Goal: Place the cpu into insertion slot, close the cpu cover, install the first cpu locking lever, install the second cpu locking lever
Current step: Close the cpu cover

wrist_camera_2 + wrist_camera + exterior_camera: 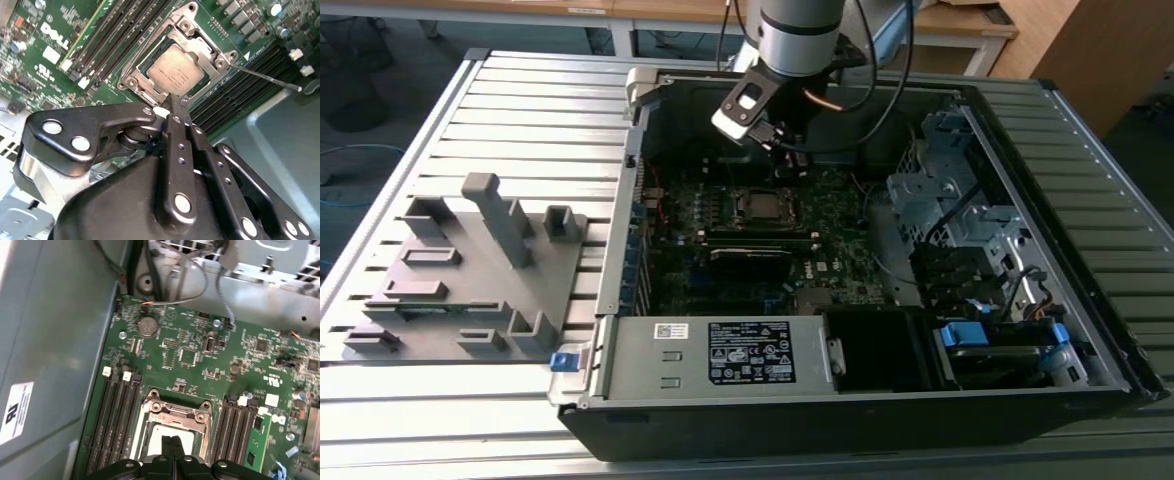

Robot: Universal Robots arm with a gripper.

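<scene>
The cpu (pixel 175 70) lies flat in the insertion slot (pixel 131 80), its silvery-tan top showing through the cut-out of the cpu cover (pixel 220 57), which lies down over it. A thin metal locking lever (pixel 265 77) juts out from one socket corner over the memory slots. My gripper (pixel 172 102) is shut with nothing in it, its tips just above the socket's edge. In the first wrist view the gripper (pixel 172 442) hangs over the cpu (pixel 155 432) and cover (pixel 175 412). In the exterior view the gripper (pixel 790 160) hovers just behind the socket (pixel 761 205) inside the open computer case (pixel 854 410).
Long black memory slots (pixel 112 425) flank the socket on both sides. A labelled metal power supply box (pixel 720 350) sits at the case's front and a drive cage (pixel 934 190) at the exterior view's right. A grey fixture (pixel 467 270) stands on the slatted table at its left.
</scene>
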